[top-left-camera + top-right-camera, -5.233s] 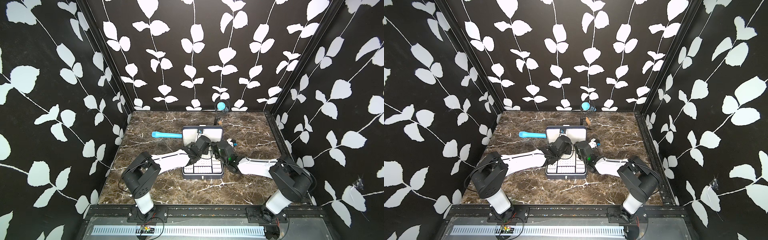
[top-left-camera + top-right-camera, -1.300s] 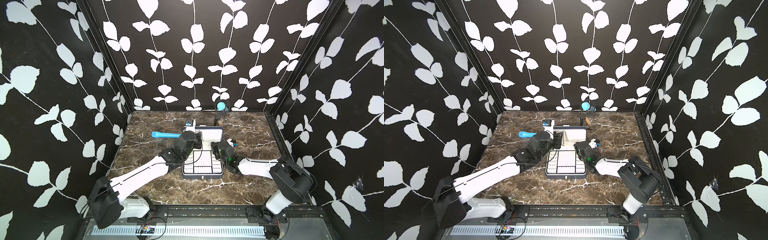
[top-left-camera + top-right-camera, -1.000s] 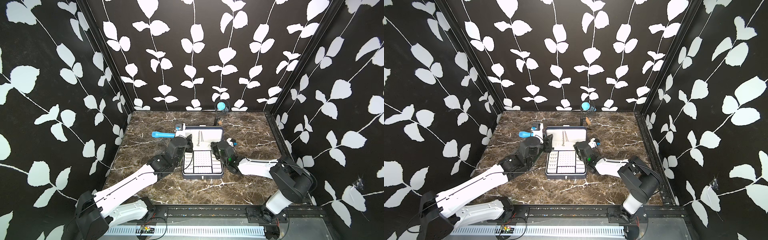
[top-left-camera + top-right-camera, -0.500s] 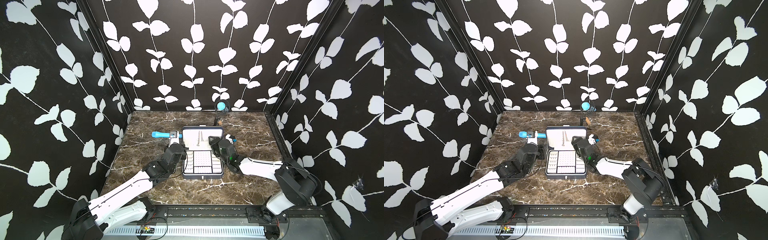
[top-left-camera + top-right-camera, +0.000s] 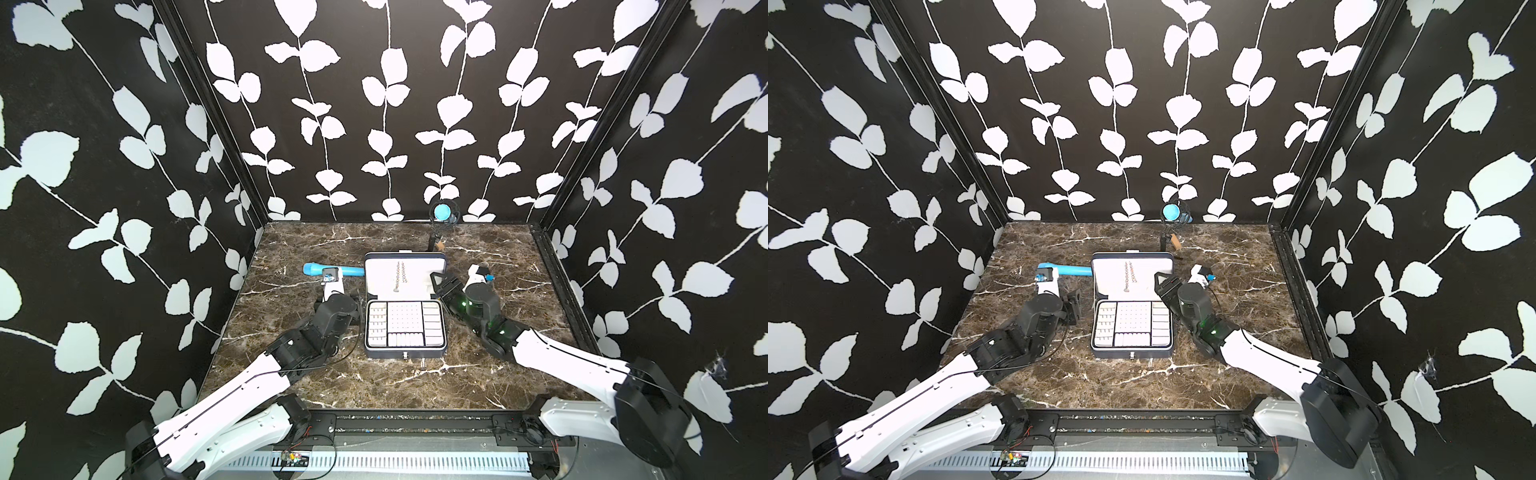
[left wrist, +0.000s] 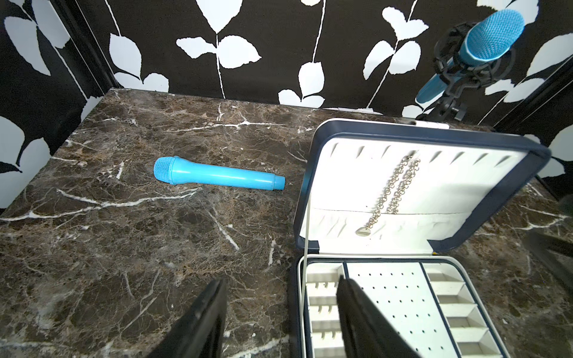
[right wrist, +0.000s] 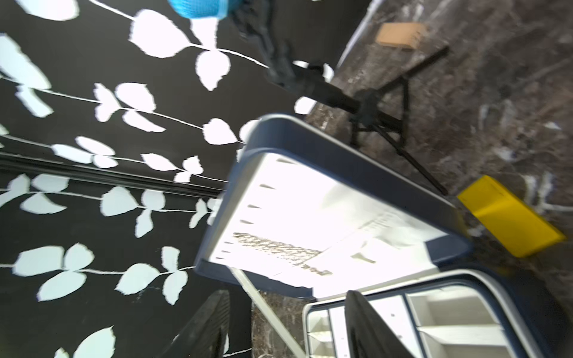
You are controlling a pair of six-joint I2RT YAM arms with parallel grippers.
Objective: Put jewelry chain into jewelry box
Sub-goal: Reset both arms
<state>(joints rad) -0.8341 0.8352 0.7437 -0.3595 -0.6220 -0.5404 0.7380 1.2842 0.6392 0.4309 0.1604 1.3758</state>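
Nearest me, my left gripper (image 6: 279, 288) has backed off beside the dark navy hinged jewelry box (image 5: 406, 353), jaws apart and empty. My right gripper (image 7: 288, 297) has just let go too. The thin silvery link jewelry chain (image 6: 397, 186) hangs against the white lining of the raised lid (image 6: 434, 138), so placing looks done. Only the right wrist view shows a yellow block (image 7: 508, 217) beside the lid.

blue microphone (image 6: 217, 176) lies on marble table (image 6: 117, 254), second microphone (image 6: 493, 34) sits in a stand (image 6: 448, 93).
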